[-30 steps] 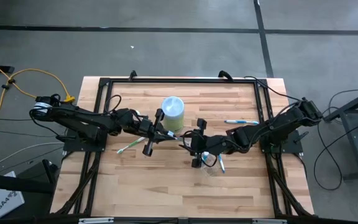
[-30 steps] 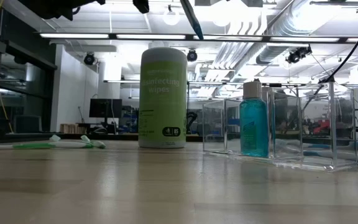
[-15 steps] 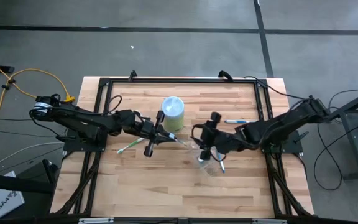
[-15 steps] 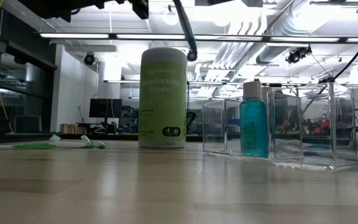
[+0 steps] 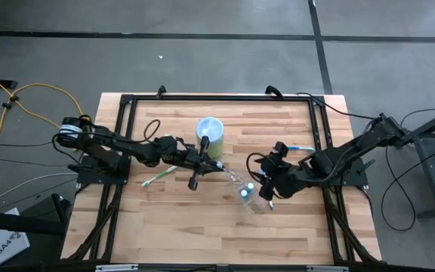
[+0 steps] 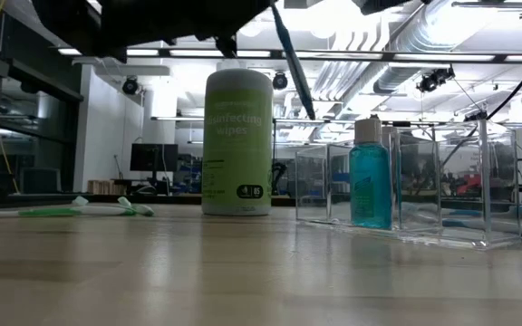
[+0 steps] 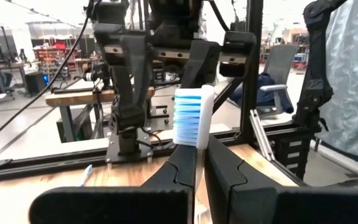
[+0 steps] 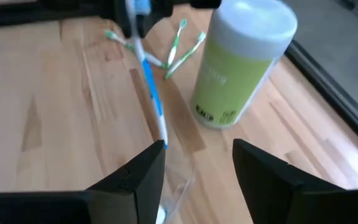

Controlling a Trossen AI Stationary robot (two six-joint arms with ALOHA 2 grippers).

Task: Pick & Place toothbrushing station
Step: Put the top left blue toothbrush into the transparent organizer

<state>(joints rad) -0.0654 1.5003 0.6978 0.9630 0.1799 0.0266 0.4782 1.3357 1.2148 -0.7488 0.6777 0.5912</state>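
The left gripper [image 7: 197, 165] is clamped on a slim blue-white toothbrush [image 7: 192, 118], bristles up, held aloft beside the green wipes canister [image 5: 210, 137]. The right gripper [image 8: 194, 165], fingers apart, hovers over the clear compartmented container [image 5: 252, 196] on the slatted wood table [image 5: 202, 227]. Green toothbrushes [image 5: 158, 176] lie near the canister.

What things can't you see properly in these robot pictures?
- Low view: both end effectors are cut off by the top edge; only the blue-white toothbrush pokes down.
- High view: the clear container is too small to tell what lies inside.
- Left wrist view: the left end effector hides the brush handle.
- Right wrist view: the right end effector is open; the container is cut off by the bottom edge.
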